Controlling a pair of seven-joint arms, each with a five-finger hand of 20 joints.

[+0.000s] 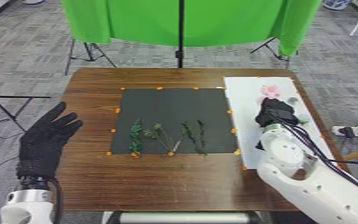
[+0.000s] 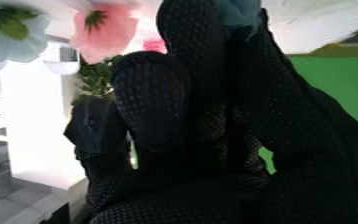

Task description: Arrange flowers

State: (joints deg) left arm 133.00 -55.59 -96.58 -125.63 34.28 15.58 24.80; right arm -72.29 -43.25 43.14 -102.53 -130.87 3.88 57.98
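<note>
Crowding the flowers at the right of the head view, the right hand [image 1: 277, 111] is over the white sheet [image 1: 249, 120], its arm coming in from the lower right. A pink flower [image 1: 270, 91] is just beyond it, towards the upper right of the frame. In the right wrist view a pale flower [image 2: 15, 42] with a green base is beside the glove, and a pale blue petal [image 2: 238, 12] sits right against the black fabric (hooked, pinched or merely behind it, I cannot tell). Whether that hand has a grip on anything is likewise hidden from me.

Left of centre on the tabletop [image 1: 180, 182], the dark mat [image 1: 171, 105] carries a leafy sprig [image 1: 135, 137], a branching stem [image 1: 160, 134] and two thin stems [image 1: 200, 132], set side by side near its lower edge. At the left of the frame the left hand [image 1: 44, 140] has its fingers wide, with nothing in them.

The step looks like choosing or picking up a bloom to join the greenery. The likeliest trouble is the crowding: with blooms so close to the glove, a lift could drag a neighbour along, or catch the petal instead of a stem and crease or tear it. The black cables [image 1: 310, 136] along the right forearm might also sweep across the sheet if the arm swings low, nudging loose flowers towards the table's right edge
</note>
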